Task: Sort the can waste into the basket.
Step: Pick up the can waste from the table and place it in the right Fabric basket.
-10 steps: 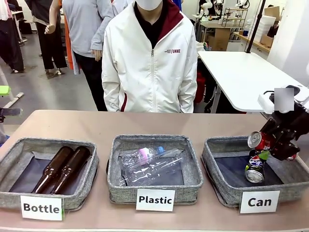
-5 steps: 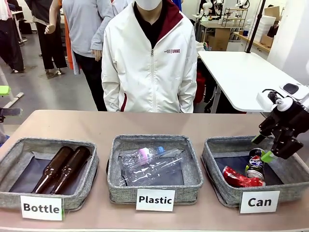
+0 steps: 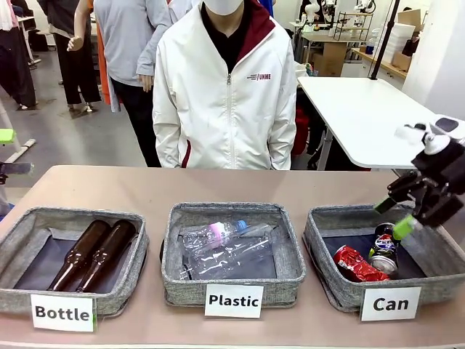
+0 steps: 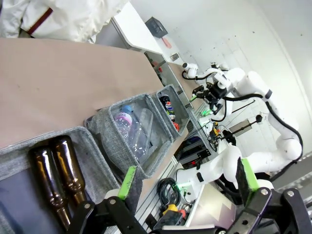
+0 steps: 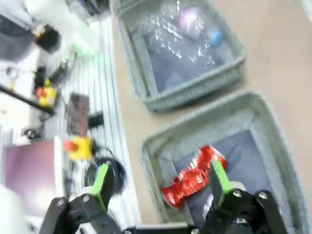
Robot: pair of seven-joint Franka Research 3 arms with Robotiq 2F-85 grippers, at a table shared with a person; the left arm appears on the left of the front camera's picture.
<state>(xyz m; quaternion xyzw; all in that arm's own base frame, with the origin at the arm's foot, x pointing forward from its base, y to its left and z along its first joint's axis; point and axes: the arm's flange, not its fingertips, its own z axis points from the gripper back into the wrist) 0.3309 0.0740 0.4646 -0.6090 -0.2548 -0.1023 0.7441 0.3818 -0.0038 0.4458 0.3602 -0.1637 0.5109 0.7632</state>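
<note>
Right gripper hangs over the far right part of the Can basket, fingers spread wide w/ nothing between them, green pads visible; in right wrist view same gripper is wide apart & empty, looking down on the basket, pic blurred. Both cans are inside the Can basket, which sits at the table's right end, near edge, white "Can" label on its near wall. Red can lies crumpled on its side on the dark base, left-near part of the basket; also seen in right wrist view betw the fingers' line of sight. Dark blue can w/ round logo is just right of the red one, touching or nearly so, tilted, silver end toward the near side. Left gripper seen in left wrist view, fingers well apart, nothing held, aimed along the table over the Bottle basket. Bottle basket at left holds two brown bottles side by side; Plastic basket in the middle holds clear plastic bottles. Person in white jacket stands at far side of table, hands not visible
</note>
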